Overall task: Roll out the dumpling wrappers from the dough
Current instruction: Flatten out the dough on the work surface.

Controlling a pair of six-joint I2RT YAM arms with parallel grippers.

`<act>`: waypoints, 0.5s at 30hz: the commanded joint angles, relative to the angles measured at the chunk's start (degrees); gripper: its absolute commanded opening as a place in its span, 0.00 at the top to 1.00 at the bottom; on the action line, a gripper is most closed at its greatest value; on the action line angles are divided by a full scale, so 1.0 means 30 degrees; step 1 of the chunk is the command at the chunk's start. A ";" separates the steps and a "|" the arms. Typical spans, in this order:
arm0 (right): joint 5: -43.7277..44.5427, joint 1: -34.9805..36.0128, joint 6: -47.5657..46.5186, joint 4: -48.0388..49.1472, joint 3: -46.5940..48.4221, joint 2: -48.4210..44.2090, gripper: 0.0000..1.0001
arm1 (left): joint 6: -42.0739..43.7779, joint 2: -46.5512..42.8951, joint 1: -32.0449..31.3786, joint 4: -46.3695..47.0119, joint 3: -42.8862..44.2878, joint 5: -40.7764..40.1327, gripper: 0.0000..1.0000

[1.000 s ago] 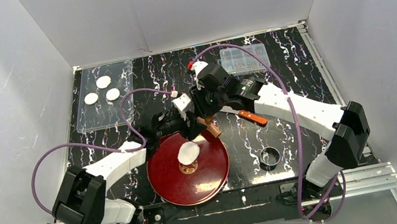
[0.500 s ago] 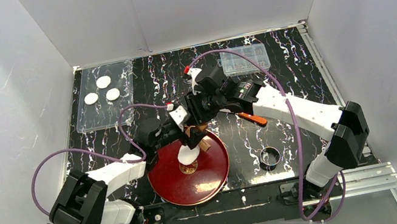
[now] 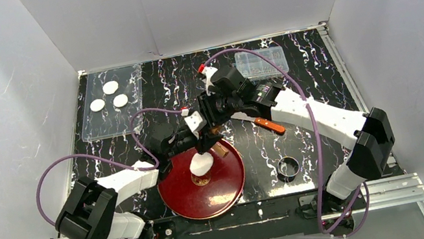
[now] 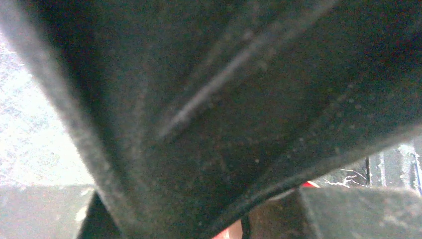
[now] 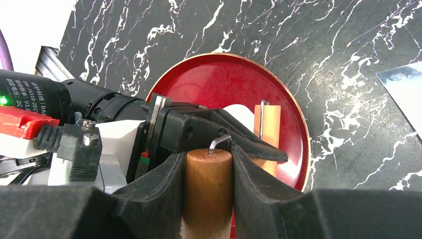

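Right tool (image 5: 207,160) clamps roller (image 5: 207,191), black marbled table (image 5: 348,50)

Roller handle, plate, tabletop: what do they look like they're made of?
Roller handle: wood, smooth tan with faint grain, and a metal wire set in its end. Plate: glossy red with a thin golden edge, likely lacquer or plastic; can't tell which. Tabletop: black with white veining, a marble look, possibly a printed film.
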 commanded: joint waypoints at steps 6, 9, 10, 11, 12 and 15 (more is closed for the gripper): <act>-0.1262 0.0146 -0.0556 -0.3235 0.1906 0.0786 0.63 | -0.0330 -0.0598 0.0138 -0.1703 0.0013 -0.2462 1.00; -0.1656 0.0154 -0.0673 -0.4326 0.2307 0.1229 0.30 | 0.0262 -0.0709 0.0142 -0.2064 0.0030 -0.2609 1.00; -0.1786 0.0147 -0.0633 -0.4363 0.2309 0.1266 0.28 | 0.0404 -0.0689 0.0139 -0.2165 0.0063 -0.2578 1.00; -0.1805 0.0146 -0.0555 -0.4444 0.2335 0.1241 0.26 | 0.0492 -0.0693 0.0153 -0.2170 0.0063 -0.2523 1.00; -0.1658 0.0146 -0.0446 -0.4535 0.2415 0.1219 0.24 | 0.0554 -0.0694 0.0140 -0.2167 0.0067 -0.2469 1.00; -0.1397 0.0146 -0.0380 -0.4867 0.2680 0.1071 0.23 | 0.0756 -0.0671 0.0153 -0.2264 0.0038 -0.2104 1.00</act>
